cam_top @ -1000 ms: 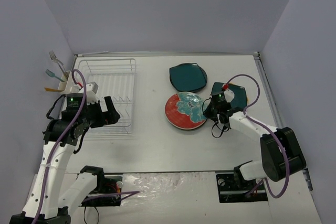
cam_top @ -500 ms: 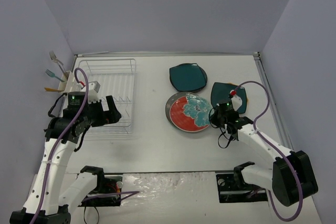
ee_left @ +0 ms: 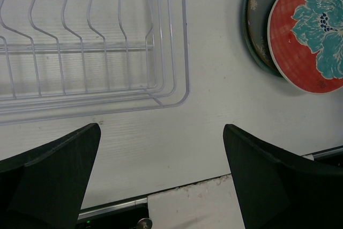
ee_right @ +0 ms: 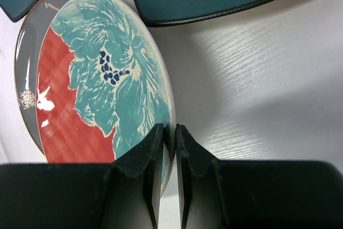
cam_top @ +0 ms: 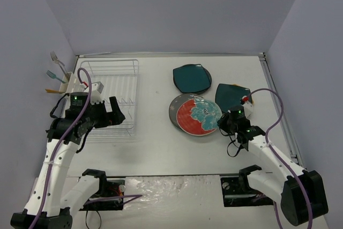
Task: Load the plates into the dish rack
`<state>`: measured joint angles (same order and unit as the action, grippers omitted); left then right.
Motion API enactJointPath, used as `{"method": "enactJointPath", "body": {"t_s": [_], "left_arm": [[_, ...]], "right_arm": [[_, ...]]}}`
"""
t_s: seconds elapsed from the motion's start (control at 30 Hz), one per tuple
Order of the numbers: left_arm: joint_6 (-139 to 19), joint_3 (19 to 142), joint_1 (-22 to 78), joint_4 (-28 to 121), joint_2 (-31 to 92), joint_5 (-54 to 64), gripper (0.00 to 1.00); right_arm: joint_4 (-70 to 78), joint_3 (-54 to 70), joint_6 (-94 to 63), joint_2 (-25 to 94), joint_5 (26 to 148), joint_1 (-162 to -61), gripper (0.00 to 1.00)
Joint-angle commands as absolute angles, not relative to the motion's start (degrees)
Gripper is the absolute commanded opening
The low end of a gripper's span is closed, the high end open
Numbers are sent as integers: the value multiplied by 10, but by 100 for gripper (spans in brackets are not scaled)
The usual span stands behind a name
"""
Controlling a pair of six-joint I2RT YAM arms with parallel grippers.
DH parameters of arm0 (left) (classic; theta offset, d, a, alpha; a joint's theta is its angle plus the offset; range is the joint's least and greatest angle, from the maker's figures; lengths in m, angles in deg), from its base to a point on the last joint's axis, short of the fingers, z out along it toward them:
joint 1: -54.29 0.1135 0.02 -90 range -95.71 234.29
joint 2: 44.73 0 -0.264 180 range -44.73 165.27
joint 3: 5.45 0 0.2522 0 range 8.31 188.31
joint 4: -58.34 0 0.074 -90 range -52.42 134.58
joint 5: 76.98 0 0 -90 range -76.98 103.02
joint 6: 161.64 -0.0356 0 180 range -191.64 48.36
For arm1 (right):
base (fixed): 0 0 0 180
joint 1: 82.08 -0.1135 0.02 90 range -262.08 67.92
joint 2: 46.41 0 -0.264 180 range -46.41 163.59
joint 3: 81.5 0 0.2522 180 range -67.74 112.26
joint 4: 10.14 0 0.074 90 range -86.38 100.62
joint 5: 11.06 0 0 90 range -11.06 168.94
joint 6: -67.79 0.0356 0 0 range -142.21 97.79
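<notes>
First plate gripped, none racked yet
The red flowered plate [cam_top: 197,116] is pinched at its rim by the closed right gripper [ee_right: 170,132], partly over a grey plate [cam_top: 172,112]; the left gripper [ee_left: 162,128] is held wide open beside the dish rack [cam_top: 110,97], where no plate is seen; a near teal plate [cam_top: 230,96] and a far teal plate [cam_top: 191,78] are yet to be loaded

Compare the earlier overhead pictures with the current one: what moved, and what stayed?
The right tool, shut on the rim of the red plate, dragged it rightward and down the overhead view, uncovering the grey plate underneath. The rack and both teal plates stayed put; the left tool barely shifted.
</notes>
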<state>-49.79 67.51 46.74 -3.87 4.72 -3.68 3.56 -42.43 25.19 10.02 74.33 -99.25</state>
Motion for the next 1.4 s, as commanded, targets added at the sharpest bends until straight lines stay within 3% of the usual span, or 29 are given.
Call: {"method": "enactJointPath", "body": {"t_s": [0.0, 0.4, 0.53, 0.8, 1.37], "left_arm": [[-504, 682, 465, -2, 48, -47, 97], [-498, 675, 465, -8, 47, -58, 97], [-497, 675, 464, -7, 47, -58, 97], [-495, 676, 465, -5, 48, -63, 97], [-495, 678, 464, -4, 49, -74, 97]], "right_arm": [[34, -426, 256, 84, 735, -987, 9], [18, -411, 237, 104, 764, -983, 55], [-25, -411, 227, 125, 784, -978, 64], [-118, -425, 237, 177, 855, -958, 65], [-249, -485, 234, 218, 930, -922, 52]]}}
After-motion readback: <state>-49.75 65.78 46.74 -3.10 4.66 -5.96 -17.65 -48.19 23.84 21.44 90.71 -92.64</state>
